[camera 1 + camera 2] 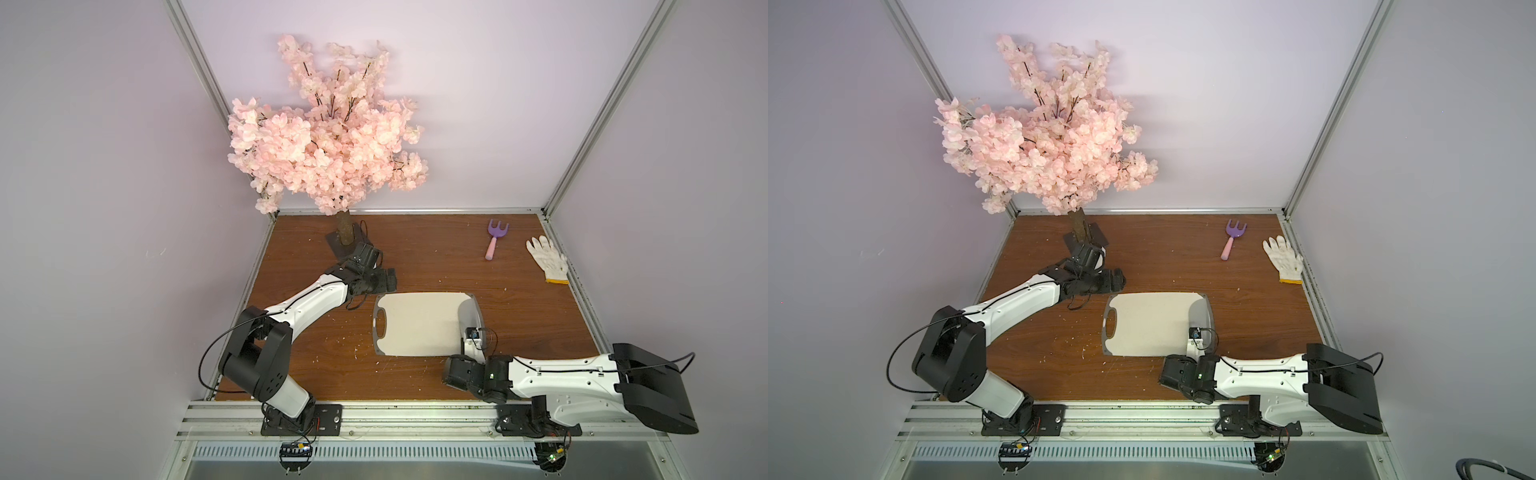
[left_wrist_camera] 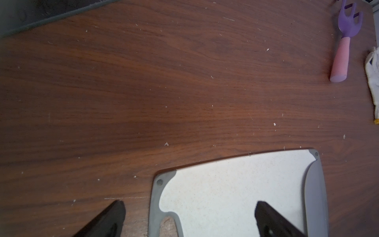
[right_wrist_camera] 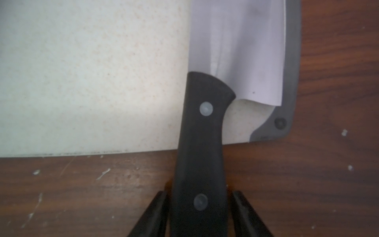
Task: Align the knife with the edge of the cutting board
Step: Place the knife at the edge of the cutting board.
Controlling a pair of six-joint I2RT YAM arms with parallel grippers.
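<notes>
one knife (image 3: 235,51), one cutting board (image 3: 92,82); left claw (image 2: 189,203) spread, right claw (image 3: 199,192) parted astride handle (image 3: 201,153)

I see cutting board (image 1: 415,328) flat on tabletop (image 1: 523,320) | knife (image 1: 471,313) blade on it, along the end opposite the handle hole (image 1: 379,328) | my right arm (image 1: 561,374) hides the knife handle | toy fork (image 1: 494,239), glove (image 1: 546,259) well away from the board, far side

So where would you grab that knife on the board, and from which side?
Probably the black handle, approached from the robot's side of the cutting board. It juts past the board's near edge over the table and is narrow; the broad blade lies flat, offering nothing to pinch.
</notes>
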